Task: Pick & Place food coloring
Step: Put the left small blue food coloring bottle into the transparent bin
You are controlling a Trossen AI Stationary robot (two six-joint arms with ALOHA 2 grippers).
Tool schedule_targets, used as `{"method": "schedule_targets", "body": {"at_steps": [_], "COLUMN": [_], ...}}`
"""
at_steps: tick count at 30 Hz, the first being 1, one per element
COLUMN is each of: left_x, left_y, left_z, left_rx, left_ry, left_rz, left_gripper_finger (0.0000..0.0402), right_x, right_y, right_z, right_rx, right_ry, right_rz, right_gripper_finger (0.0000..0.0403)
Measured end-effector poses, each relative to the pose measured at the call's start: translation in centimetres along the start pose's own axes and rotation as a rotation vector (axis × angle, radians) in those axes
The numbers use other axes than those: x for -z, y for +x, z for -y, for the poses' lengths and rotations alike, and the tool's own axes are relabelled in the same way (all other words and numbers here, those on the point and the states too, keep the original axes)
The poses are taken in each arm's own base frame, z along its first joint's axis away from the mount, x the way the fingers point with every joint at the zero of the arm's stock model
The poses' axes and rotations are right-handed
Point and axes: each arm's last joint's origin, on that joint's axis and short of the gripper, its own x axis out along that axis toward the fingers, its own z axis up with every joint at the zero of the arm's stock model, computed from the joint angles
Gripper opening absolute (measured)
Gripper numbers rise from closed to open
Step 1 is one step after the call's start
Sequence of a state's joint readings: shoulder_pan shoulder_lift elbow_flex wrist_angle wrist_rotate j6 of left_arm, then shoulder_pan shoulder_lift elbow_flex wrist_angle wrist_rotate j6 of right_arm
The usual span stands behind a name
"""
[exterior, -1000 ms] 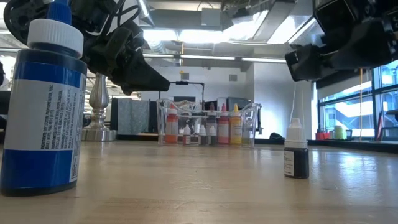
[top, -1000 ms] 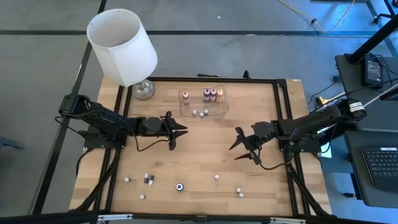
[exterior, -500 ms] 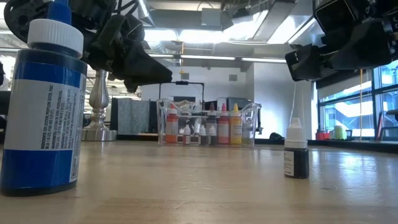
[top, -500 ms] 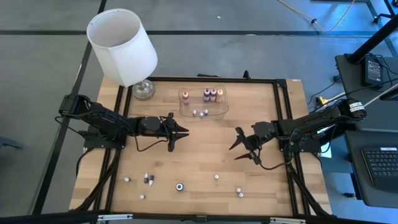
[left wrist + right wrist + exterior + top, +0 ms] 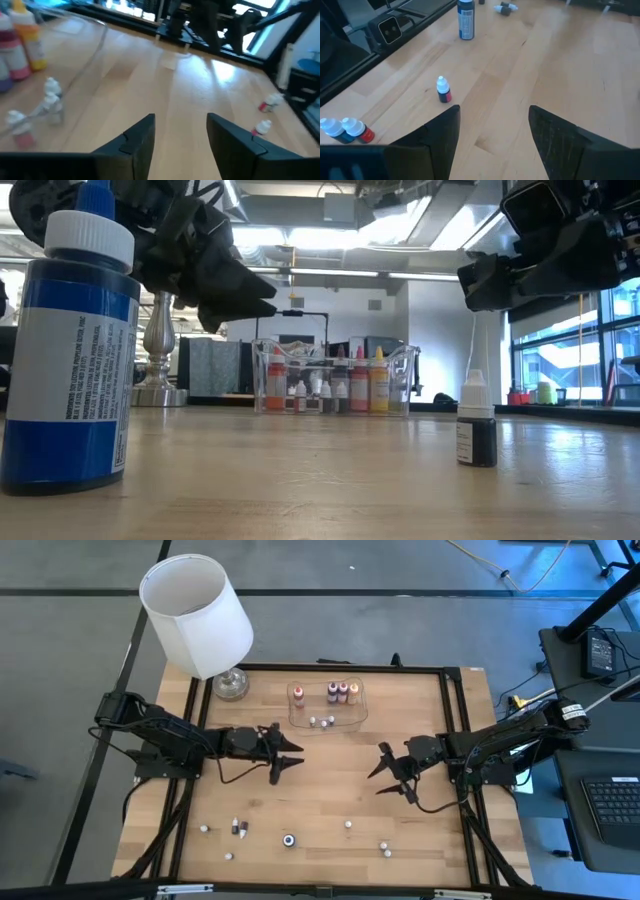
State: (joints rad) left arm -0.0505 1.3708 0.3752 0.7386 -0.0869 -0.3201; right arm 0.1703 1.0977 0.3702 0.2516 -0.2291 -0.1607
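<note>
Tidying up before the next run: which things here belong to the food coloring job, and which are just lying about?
Job:
loose food coloring bottles on the table
stored food coloring bottles in the clear tray, likely the drop-off

Lying about:
white-shaded lamp
laptop beside the table

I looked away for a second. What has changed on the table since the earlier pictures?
The left gripper has spread its fingers, holding nothing, in midair near the clear tray. The right gripper, open and empty, stayed put, as did the food coloring bottles and lamp.
</note>
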Motion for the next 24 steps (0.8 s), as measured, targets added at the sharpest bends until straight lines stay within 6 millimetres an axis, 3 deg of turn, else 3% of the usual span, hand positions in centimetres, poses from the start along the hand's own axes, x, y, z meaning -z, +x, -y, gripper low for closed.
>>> {"method": "schedule_targets", "body": {"at_steps": [5, 9, 13, 18, 24], "left_x": [-0.2, -1.3, -2.9, -4.5, -3.7], "left_y": [0.3, 1.3, 1.5, -0.1, -2.6], "left_z": [0.3, 1.7, 3.0, 5.3, 8.7], "left_rx": [0.029, 0.073, -0.102, -0.358, -0.492], "left_ry": [0.055, 0.011, -0.082, -0.281, -0.582], "left_rz": [-0.033, -0.212, -0.504, -0.751, -0.939], "left_gripper_finger": [0.0173, 0.0172, 0.0171, 0.0171, 0.0173], "right_x": [0.0, 0.0, 0.0, 0.0, 0.1], "right_y": [0.0, 0.0, 0.0, 0.0, 0.0], "right_z": [0.0, 0.0, 0.0, 0.0, 0.0], "right_rx": [0.000, 0.000, 0.000, 0.000, -0.001], "right_ry": [0.001, 0.000, 0.000, 0.001, 0.004], "right_rz": [-0.001, -0.001, -0.002, -0.003, -0.011], "right_gripper_finger": [0.0237, 0.0237, 0.0237, 0.0237, 0.0237]}}
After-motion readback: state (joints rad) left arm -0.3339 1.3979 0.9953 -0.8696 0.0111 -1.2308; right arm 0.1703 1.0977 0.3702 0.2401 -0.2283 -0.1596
